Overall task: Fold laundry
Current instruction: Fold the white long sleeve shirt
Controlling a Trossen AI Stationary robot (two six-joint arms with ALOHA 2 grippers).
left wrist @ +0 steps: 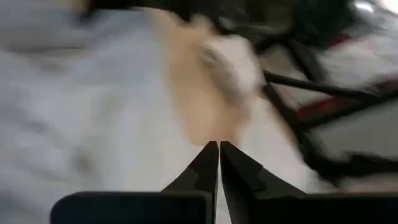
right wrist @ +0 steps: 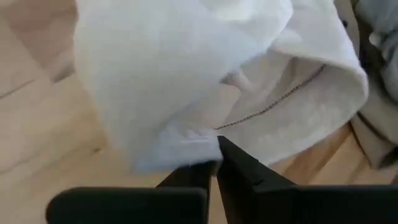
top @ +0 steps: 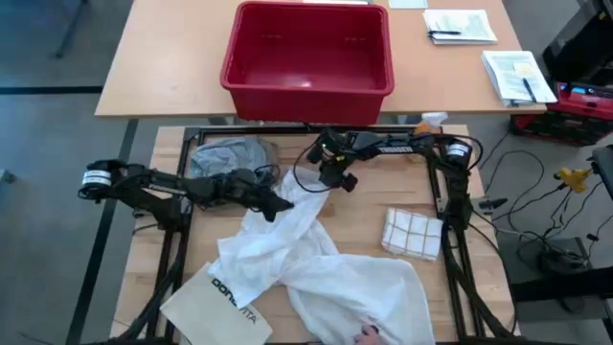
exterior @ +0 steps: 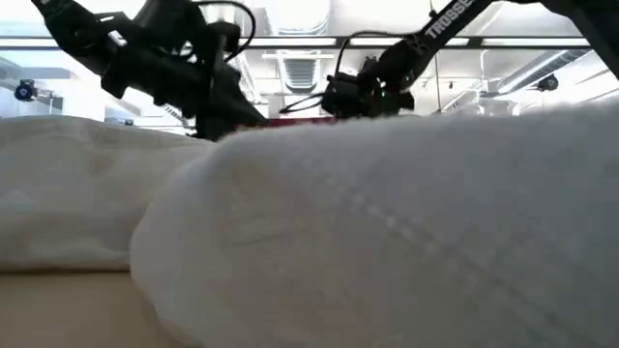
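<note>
Shirt [top: 316, 273]: crumpled, unfolded, in front of the bin [top: 308, 57]
Left gripper [top: 284, 204]: clenched, empty, on shirt's edge
Right gripper [right wrist: 216, 149]: pinching shirt (near the bin)
Progress: barely begun; grey tee [top: 228, 156] unfolded

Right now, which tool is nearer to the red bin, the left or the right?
The right tool. It hangs over the white shirt near the table's far edge, just in front of the red bin. The left tool is farther forward and to the left.

White shirt [exterior: 387, 222] fills the low view, seemingly hiding the table behind.
</note>
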